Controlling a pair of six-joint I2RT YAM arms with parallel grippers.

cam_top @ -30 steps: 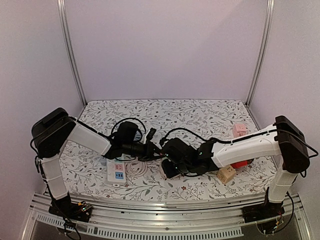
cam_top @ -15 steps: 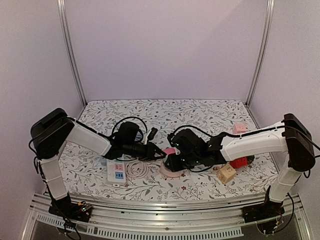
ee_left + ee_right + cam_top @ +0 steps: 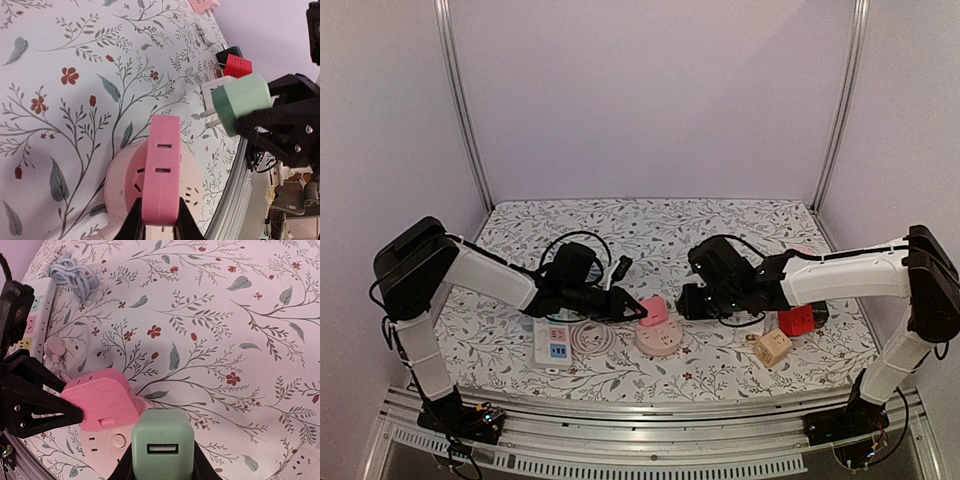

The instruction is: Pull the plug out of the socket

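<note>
A round pale-pink socket (image 3: 660, 342) lies on the flowered table, also in the left wrist view (image 3: 122, 187) and the right wrist view (image 3: 107, 445). A pink adapter (image 3: 653, 312) stands plugged in it. My left gripper (image 3: 159, 220) is shut on this adapter (image 3: 160, 170); it shows in the top view (image 3: 628, 307). My right gripper (image 3: 162, 462) is shut on a green USB plug (image 3: 162, 442). The plug (image 3: 240, 102) hangs clear of the socket with its two prongs bare. The right gripper (image 3: 688, 300) is up and right of the socket.
A white power strip (image 3: 552, 345) and a coiled white cable (image 3: 592, 338) lie left of the socket. A red cube adapter (image 3: 798, 322) and a beige one (image 3: 772, 348) sit at the right. A bundled grey cord (image 3: 75, 272) rests by the strip.
My right gripper has lifted off the round socket and moved right and back with the green plug, uncovering the socket and the pink adapter. The left gripper has stayed on the adapter.
</note>
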